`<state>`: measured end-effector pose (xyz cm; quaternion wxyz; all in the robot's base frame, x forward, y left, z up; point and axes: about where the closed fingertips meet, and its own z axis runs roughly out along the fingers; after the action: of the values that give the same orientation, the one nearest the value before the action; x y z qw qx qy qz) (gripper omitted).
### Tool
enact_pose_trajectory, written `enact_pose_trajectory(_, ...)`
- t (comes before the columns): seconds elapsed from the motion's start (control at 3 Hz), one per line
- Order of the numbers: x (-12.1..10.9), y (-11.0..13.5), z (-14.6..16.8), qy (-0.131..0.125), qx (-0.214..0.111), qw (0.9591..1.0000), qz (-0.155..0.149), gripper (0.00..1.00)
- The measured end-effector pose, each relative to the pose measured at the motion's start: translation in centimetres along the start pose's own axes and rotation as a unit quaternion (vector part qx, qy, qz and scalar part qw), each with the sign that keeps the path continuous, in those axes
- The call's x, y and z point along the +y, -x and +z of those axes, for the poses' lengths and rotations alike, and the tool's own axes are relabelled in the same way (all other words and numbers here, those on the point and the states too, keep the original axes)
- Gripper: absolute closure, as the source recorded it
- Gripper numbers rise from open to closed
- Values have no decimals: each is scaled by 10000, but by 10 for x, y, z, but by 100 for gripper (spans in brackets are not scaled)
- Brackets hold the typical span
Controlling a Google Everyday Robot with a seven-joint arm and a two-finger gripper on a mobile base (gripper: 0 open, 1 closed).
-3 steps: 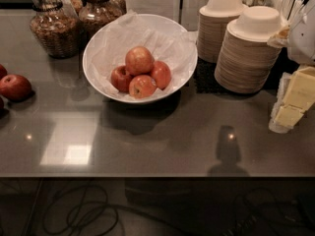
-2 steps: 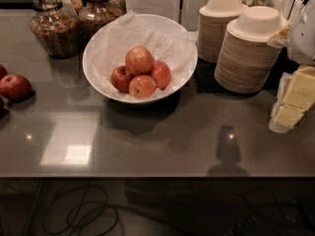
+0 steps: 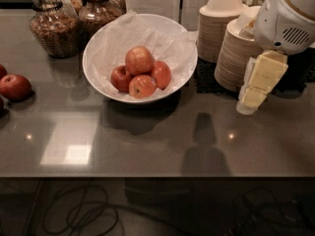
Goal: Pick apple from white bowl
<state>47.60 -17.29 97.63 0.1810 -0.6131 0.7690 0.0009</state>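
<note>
Apple (image 3: 139,59): the largest and palest one, sitting on top of the pile in the middle of the white bowl, untouched.
Other fruit in bowl: three smaller, darker red apples (image 3: 142,86) pressed against it, at its left, front and right.
White bowl (image 3: 88,70): wide and glossy, lined with crinkled white paper (image 3: 110,53), standing on the dark counter (image 3: 147,141).
Gripper (image 3: 256,85): cream-coloured, hanging at the right below the white arm housing (image 3: 288,21), well apart from the bowl; whether it is spread or pressed together cannot be told.
Behind gripper: two stacks of beige disposable bowls (image 3: 216,28).
Back left: glass jars (image 3: 51,26) with brown contents.
Left edge: a loose red apple (image 3: 15,86) on the counter.
</note>
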Motion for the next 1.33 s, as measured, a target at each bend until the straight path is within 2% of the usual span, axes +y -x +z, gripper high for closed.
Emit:
enact_pose_trajectory(0.33, 0, 0, 0, 0, 0, 10000, 0, 0)
enact_pose_trajectory(0.67, -5, 9, 3, -70, -146, 9998, 67, 0)
enact_pose_trajectory(1.0, -27, 72, 14, -320, -958, 9949, 14, 0)
enact_pose_trajectory(1.33, -42, 117, 21, -474, -1620, 9856, -60, 0)
